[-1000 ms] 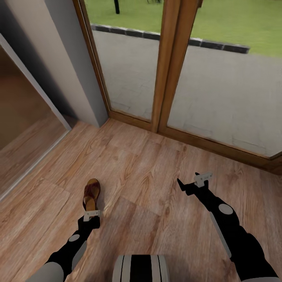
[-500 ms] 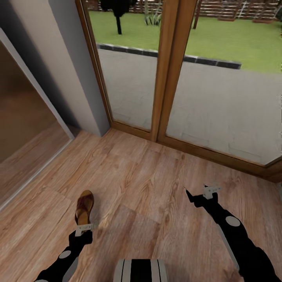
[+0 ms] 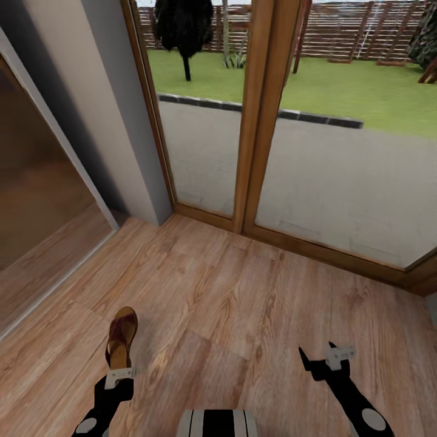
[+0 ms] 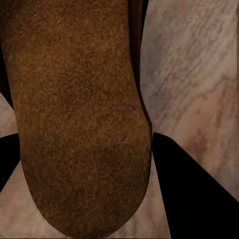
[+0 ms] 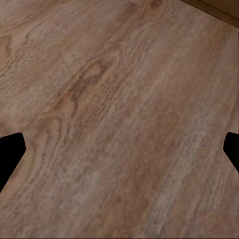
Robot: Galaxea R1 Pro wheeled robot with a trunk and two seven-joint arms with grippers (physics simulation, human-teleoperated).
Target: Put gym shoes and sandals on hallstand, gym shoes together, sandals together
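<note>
The left gripper (image 3: 119,371) is clamped on the heel of a brown sandal (image 3: 120,337), carried above the corridor floor (image 3: 230,303); the right gripper (image 3: 321,358) hangs spread wide and empty. Since a second ago both arms have dropped lower in the head view, which has tilted up toward the glass doors (image 3: 255,121).

1 sandal (image 3: 121,337) is held in the left gripper (image 3: 119,377), above the floor.

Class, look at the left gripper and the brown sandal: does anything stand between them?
No. In the head view the sandal sits at the tip of the left gripper, and the left wrist view shows its footbed between the dark fingers, with only wood floor beside it.
</note>
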